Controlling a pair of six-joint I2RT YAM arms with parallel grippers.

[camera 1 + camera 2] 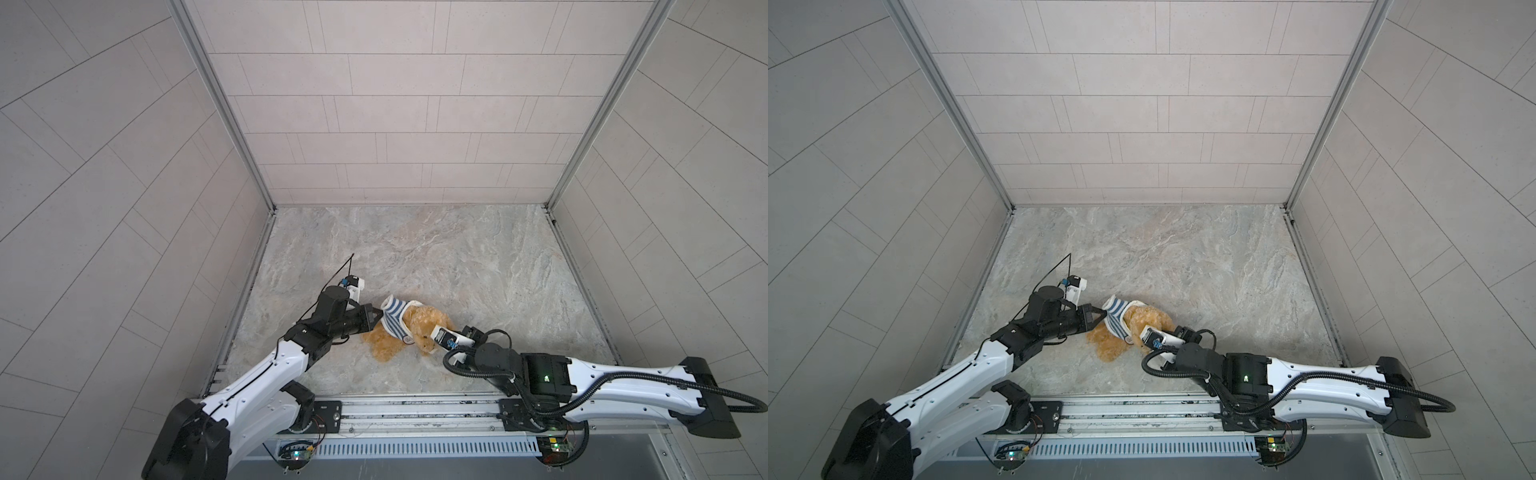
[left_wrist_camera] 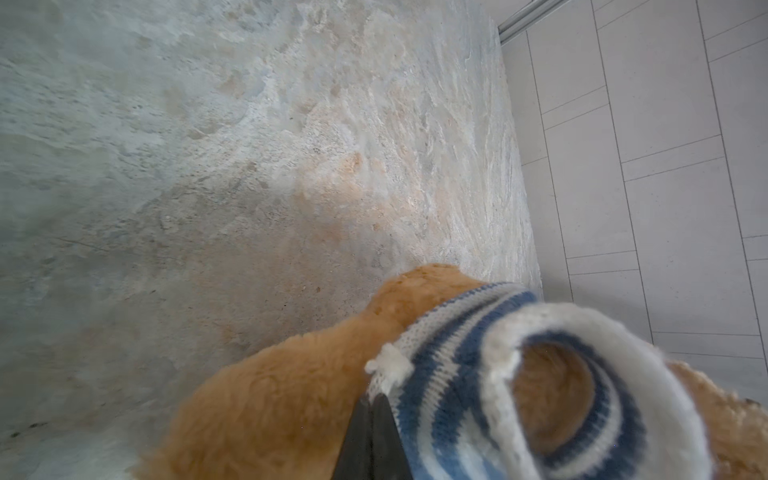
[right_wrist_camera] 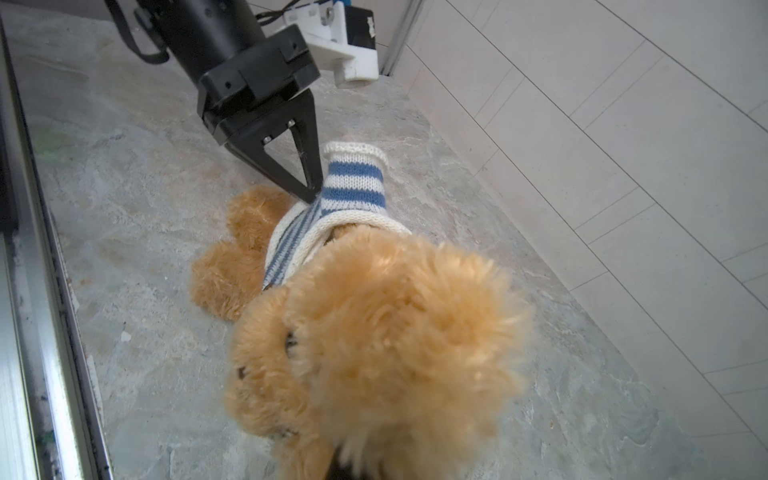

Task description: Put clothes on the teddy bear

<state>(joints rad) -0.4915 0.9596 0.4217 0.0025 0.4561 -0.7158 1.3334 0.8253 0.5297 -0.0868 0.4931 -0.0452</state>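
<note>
The golden-brown teddy bear (image 1: 426,326) (image 1: 1148,322) lies on its side on the marbled floor. A blue-and-white striped shirt (image 1: 392,318) (image 3: 351,187) is around its body, and one sleeve (image 2: 552,386) stands up with fur showing inside the opening. My left gripper (image 2: 374,401) (image 3: 309,195) (image 1: 379,314) is shut on the shirt's edge beside that sleeve. My right gripper (image 3: 351,467) is at the bear's head (image 3: 395,332), shut with its tips buried in the fur. In both top views the wrist camera hides those tips.
The marbled floor (image 1: 457,257) is boxed in by tiled walls (image 1: 395,124) on three sides. A metal rail (image 1: 415,409) carrying both arm bases runs along the near edge. The bear's legs (image 3: 232,266) point toward the left arm.
</note>
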